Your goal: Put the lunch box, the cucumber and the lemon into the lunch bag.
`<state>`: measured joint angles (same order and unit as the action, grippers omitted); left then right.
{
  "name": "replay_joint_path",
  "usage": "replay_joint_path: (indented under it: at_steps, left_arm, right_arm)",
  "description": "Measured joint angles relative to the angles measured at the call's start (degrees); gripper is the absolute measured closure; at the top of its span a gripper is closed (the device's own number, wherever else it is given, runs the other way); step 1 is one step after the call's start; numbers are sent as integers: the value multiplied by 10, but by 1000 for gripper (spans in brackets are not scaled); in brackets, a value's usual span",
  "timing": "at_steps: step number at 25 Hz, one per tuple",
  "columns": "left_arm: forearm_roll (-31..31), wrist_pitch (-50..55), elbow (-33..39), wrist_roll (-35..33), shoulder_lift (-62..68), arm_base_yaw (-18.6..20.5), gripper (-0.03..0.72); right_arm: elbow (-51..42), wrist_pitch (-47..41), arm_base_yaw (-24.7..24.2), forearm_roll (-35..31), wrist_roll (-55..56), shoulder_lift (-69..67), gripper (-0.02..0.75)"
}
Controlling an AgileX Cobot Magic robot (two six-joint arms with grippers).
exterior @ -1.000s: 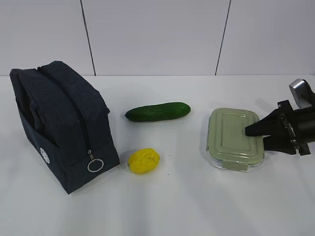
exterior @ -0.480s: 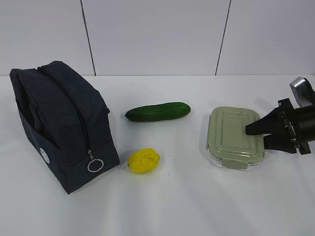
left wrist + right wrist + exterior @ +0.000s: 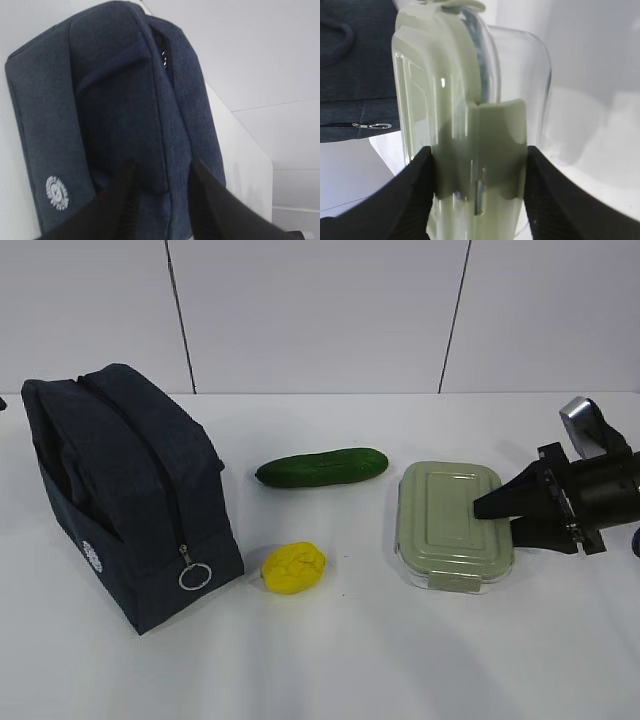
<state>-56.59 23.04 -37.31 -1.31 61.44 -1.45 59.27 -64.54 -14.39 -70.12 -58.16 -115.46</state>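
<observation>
The lunch box (image 3: 450, 523), clear glass with a sage-green lid, is held just off the table at the right. My right gripper (image 3: 497, 518) is shut on its right end. In the right wrist view the fingers clamp the lid's latch side (image 3: 470, 100) with the gripper (image 3: 478, 165) around it. The cucumber (image 3: 321, 467) lies at the centre back and the lemon (image 3: 293, 567) in front of it. The navy lunch bag (image 3: 130, 490) stands at the left, its ring pull (image 3: 192, 575) hanging low at the front end. My left gripper (image 3: 164, 172) is part open to the left of the bag (image 3: 115, 100).
White table with a white panelled wall behind it. There is bare table between the lemon and the lunch box. The bag (image 3: 355, 60) and its ring pull (image 3: 380, 125) show beyond the box in the right wrist view. The left arm is out of the exterior view.
My right gripper has moved left with the lunch box, bringing it closer to the cucumber and lemon. The bag, cucumber and lemon have not moved.
</observation>
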Motion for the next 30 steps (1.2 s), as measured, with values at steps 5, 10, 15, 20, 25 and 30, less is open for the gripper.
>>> replay_joint_path:
  at_steps: [5,10,15,20,25,30]
  left_arm:
    - [-126,-8,0,-138,31,0,428]
    - [-241,10,0,-239,72,-3,336]
    - [-254,23,0,-269,105,-3,313]
    - [-256,24,0,-290,127,-3,312]
    - [-256,32,0,-294,143,-5,313]
    - [-267,1,0,-295,143,-52,314]
  right_arm:
    - [3,-1,2,-3,1,0,338]
    - [18,-1,2,-4,8,0,339]
    - [20,-1,2,-4,12,0,339]
    - [20,-1,2,-3,12,16,339]
    - [20,-1,2,0,17,21,339]
    - [20,-1,2,1,20,21,339]
